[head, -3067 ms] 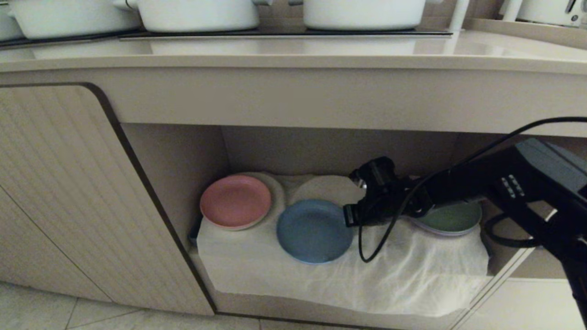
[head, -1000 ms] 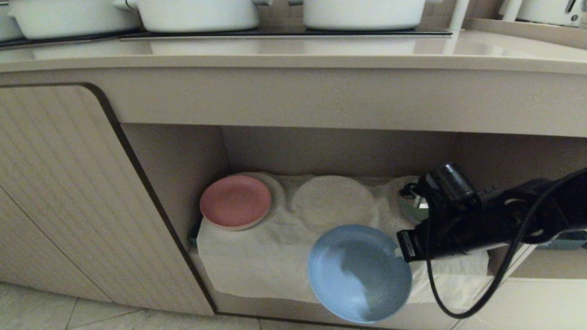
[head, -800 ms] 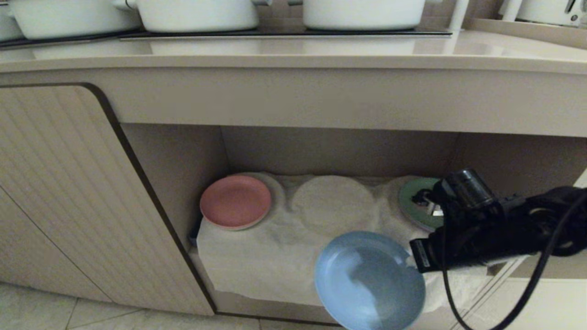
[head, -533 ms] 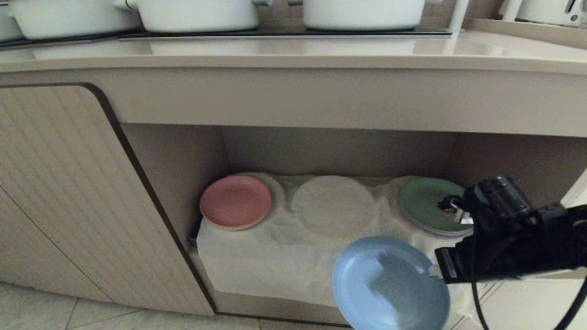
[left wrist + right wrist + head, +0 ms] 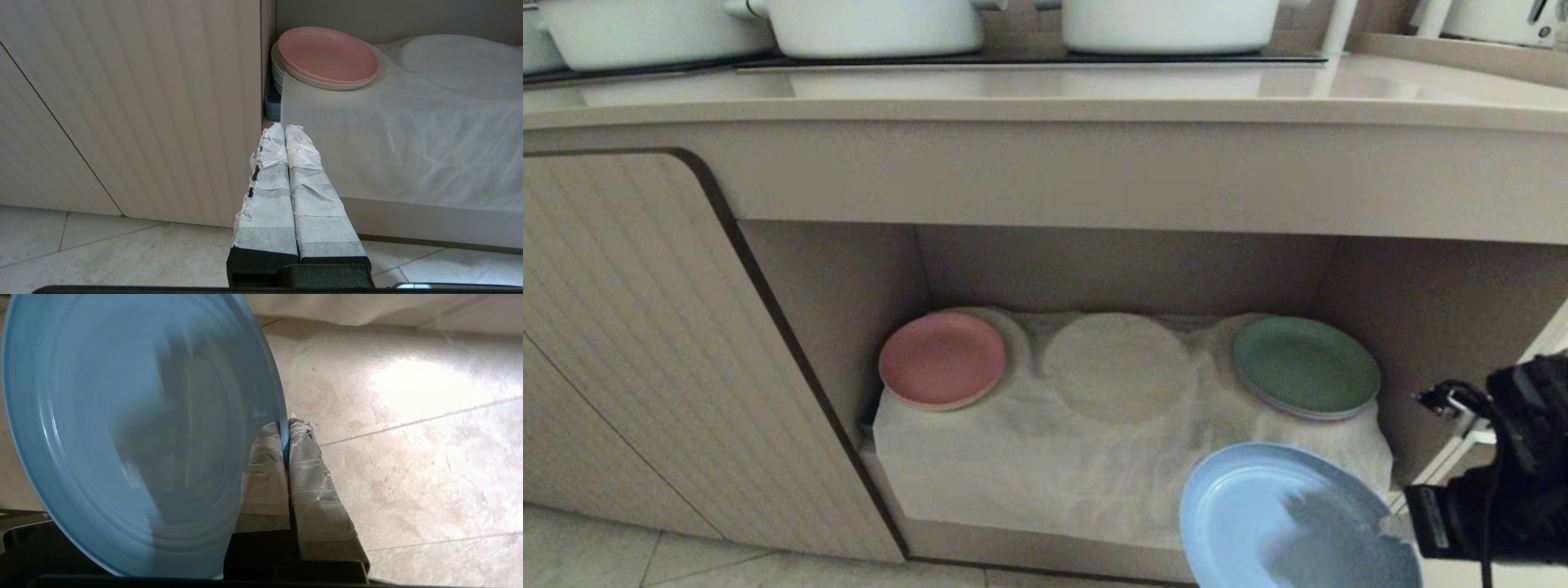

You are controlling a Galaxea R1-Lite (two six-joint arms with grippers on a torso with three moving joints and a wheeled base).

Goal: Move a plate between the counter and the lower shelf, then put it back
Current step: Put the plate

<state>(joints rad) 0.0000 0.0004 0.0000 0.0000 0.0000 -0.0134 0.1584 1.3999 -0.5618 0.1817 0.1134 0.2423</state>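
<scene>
Right end effector (image 5: 286, 430) pinches the round, matte blue plate's (image 5: 122, 428) thin rim.

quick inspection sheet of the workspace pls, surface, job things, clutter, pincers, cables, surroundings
surface: counter beige; lower shelf cloth-lined
job's things: light-blue plate out in front of the shelf, tilted, rim clamped
clutter: pink plate, green plate on white cloth; white pots on counter
grippers: right pincer shut on the plate; left pincer shut, empty, by ribbed door
cables: black cable on right arm
surroundings: tiled floor
</scene>
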